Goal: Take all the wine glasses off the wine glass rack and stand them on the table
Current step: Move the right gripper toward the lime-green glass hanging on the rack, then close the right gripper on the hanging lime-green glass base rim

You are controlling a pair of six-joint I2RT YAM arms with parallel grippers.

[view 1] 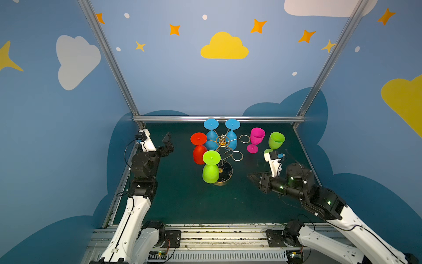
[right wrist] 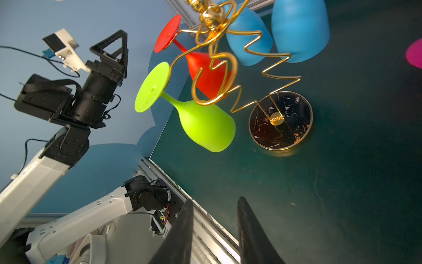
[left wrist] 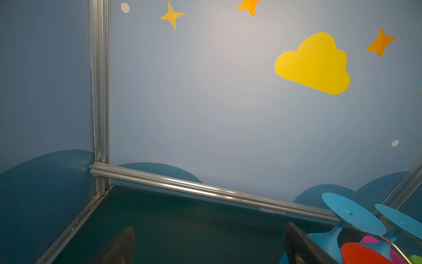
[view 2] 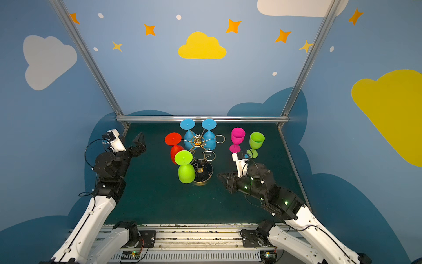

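Observation:
The wine glass rack [view 1: 222,141] [view 2: 197,140], gold wire on a round dark base [right wrist: 279,120], stands mid-table. Hanging upside down from its loops are a green wine glass [view 1: 210,171] [right wrist: 205,124], a red one [view 1: 199,153] [right wrist: 205,66] and two blue ones [view 1: 211,137] [left wrist: 352,213]. My right gripper [view 1: 252,177] [right wrist: 215,201] hovers low to the right of the base and points at it. Its jaws stand narrowly open with nothing between them. My left gripper [view 1: 168,145] [left wrist: 209,230] is wide open and empty, left of the rack, facing the back wall.
A pink glass [view 1: 257,137] and a second green glass [view 1: 276,140] stand upright on the green table, right of the rack and just behind my right wrist. Aluminium frame rails [view 1: 219,118] edge the table at the back and sides.

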